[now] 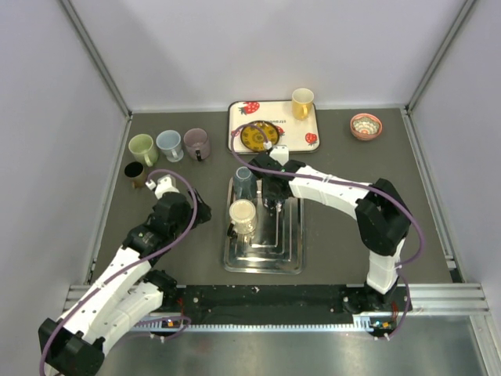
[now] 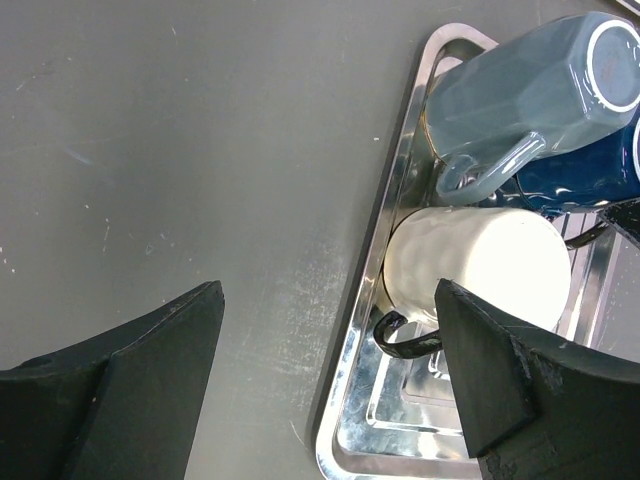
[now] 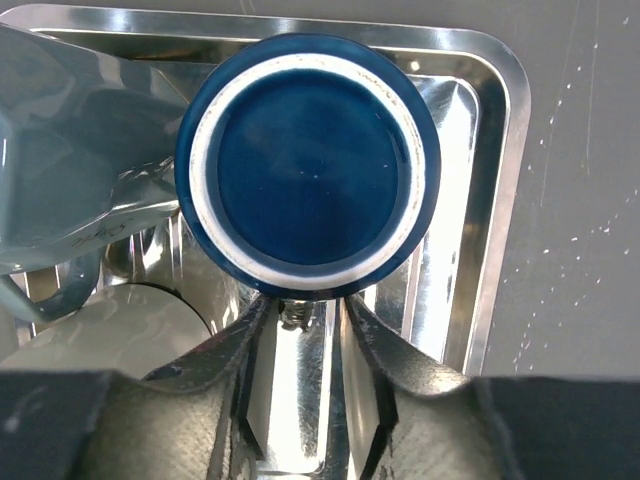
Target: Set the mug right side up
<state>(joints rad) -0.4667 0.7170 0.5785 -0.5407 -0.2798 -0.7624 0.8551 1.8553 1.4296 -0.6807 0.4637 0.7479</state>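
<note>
Plainly the dark blue mug (image 3: 308, 160) stands base-up in the steel tray (image 3: 500, 120), filling the upper middle of the right wrist view, dead ahead of the right gripper (image 3: 300, 318); its jaws stand narrow, grip unclear. The left gripper (image 2: 328, 300) gapes wide, farther off.

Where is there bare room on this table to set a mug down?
Bare table lies right of the metal tray and in front of the bowl. Left of the tray is bare too, under the left claw. Crowded: the mugs on the tray, the mug row rear left.
</note>
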